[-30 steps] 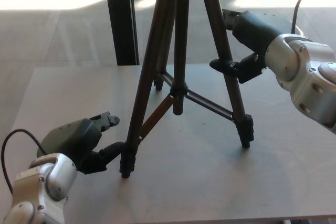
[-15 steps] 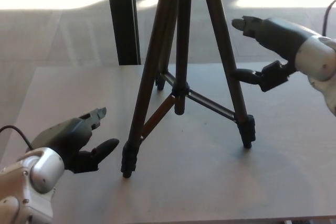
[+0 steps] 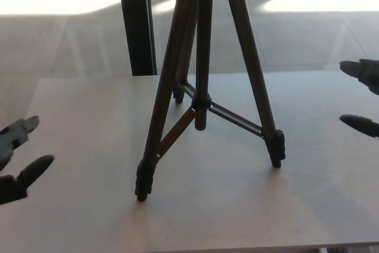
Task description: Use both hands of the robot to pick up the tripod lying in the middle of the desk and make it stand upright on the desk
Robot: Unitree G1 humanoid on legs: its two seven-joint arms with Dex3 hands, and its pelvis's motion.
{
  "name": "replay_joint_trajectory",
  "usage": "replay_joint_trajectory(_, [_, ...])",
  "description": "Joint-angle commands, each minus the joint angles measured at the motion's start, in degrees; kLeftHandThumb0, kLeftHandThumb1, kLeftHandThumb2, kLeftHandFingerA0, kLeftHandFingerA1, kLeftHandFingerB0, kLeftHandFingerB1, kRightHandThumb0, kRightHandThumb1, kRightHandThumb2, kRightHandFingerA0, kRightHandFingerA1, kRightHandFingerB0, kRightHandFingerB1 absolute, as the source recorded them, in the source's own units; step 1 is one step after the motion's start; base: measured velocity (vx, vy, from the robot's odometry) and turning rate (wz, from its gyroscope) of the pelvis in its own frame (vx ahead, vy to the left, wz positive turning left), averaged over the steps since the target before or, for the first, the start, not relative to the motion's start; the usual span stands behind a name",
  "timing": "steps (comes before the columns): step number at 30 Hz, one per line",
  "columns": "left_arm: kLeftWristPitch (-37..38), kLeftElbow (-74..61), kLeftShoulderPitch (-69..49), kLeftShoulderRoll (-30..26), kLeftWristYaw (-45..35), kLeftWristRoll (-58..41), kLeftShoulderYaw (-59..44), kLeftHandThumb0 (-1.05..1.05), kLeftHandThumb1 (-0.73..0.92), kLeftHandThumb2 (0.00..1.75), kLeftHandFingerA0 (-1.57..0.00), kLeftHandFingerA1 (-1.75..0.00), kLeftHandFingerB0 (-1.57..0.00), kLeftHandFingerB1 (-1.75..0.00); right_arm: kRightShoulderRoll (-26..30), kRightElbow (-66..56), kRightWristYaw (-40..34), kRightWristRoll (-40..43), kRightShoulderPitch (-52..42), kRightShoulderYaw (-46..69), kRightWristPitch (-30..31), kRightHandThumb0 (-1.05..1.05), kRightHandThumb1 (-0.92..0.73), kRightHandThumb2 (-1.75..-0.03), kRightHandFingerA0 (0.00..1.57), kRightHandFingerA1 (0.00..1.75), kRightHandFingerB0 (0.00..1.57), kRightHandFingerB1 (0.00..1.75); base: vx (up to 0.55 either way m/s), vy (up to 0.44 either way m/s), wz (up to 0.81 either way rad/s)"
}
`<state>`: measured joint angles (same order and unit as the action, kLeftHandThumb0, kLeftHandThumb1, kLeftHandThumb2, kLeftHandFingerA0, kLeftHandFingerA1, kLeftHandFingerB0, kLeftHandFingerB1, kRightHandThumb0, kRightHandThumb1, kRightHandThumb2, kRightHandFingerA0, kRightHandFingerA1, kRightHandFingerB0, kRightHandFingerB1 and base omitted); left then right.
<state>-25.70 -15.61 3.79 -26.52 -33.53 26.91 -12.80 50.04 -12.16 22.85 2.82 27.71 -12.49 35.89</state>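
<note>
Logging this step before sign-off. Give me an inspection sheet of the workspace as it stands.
Surface: pale desk, no marks seen.
Job's things: tripod upright, three feet on the desk, legs spread; its top is out of frame.
Clutter: nothing seen.
Hands: left hand at the left edge, open, apart from the tripod; right hand at the right edge, open, apart from the tripod.
Cables: nothing seen.
Surroundings: dark post behind the desk; floor with sunlit patches.

Pale desk (image 3: 89,111), tripod (image 3: 201,87) standing upright (three feet down)
</note>
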Motion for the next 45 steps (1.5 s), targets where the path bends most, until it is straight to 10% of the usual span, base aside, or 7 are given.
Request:
replay_joint_trajectory(1, [-3.90,5.75,-12.14,0.35,-6.59,-27.18,-41.30,-1.05,0.66,1.03,0.00,-0.32,0.00,-0.30,-5.52,3.07,6.32,13.89,-25.18,56.02,13.63,-1.01,-0.63,-1.01,0.00,0.03,0.00,0.00,0.00,0.000,0.00])
replay_joint_trajectory(9, [7.41,38.84,-14.71,5.38,13.59,-35.98,-58.79,-0.87,0.62,1.00,0.00,-0.56,0.00,-0.40,-14.04,37.90,-26.77,17.32,-32.71,75.67,-17.94,-0.74,-0.57,-0.87,0.00,0.17,0.00,0.11,0.00,0.000,0.00])
replay_joint_trajectory(23, [3.44,50.92,-9.07,4.17,27.39,-36.55,-64.05,-0.71,0.83,0.64,0.00,-0.34,0.00,-0.37,-17.27,47.46,-41.41,20.78,-27.49,78.49,-19.12,-0.88,-0.67,-0.92,0.00,0.04,0.09,0.06,0.00,0.000,0.00])
replay_joint_trajectory(25, [3.23,52.13,-10.40,6.39,25.88,-36.89,-63.60,-0.67,0.82,0.62,0.00,-0.20,0.00,-0.35,-23.50,46.87,-45.98,23.10,-25.05,79.98,-24.56,-0.61,-0.72,-0.61,0.31,0.59,0.18,0.32,0.00,0.000,0.00])
replay_joint_trajectory(28, [4.85,56.24,-11.92,6.71,24.28,-36.29,-62.08,-0.68,0.76,0.63,0.00,-0.38,-0.02,-0.63,-22.86,53.22,-42.05,22.74,-26.69,77.35,-25.88,-0.34,-0.54,-1.06,0.02,0.54,0.00,0.50,0.00,0.000,0.00])
replay_joint_trajectory(30, [5.96,58.11,-12.50,6.98,23.08,-35.77,-61.06,-0.67,0.75,0.62,0.00,-0.35,0.00,-0.58,-23.06,55.26,-39.82,26.43,-26.16,80.59,-24.70,-0.59,-0.67,-0.60,0.16,0.40,0.20,0.32,0.00,0.000,0.00])
replay_joint_trajectory(45, [13.37,54.06,-16.11,10.47,11.50,-29.00,-47.83,-0.70,0.66,0.58,-0.15,-0.88,-0.34,-0.59,-23.08,65.41,-20.20,10.87,-29.53,60.86,-39.21,-0.68,-0.52,-0.84,0.10,0.47,0.23,0.43,0.00,0.000,0.00])
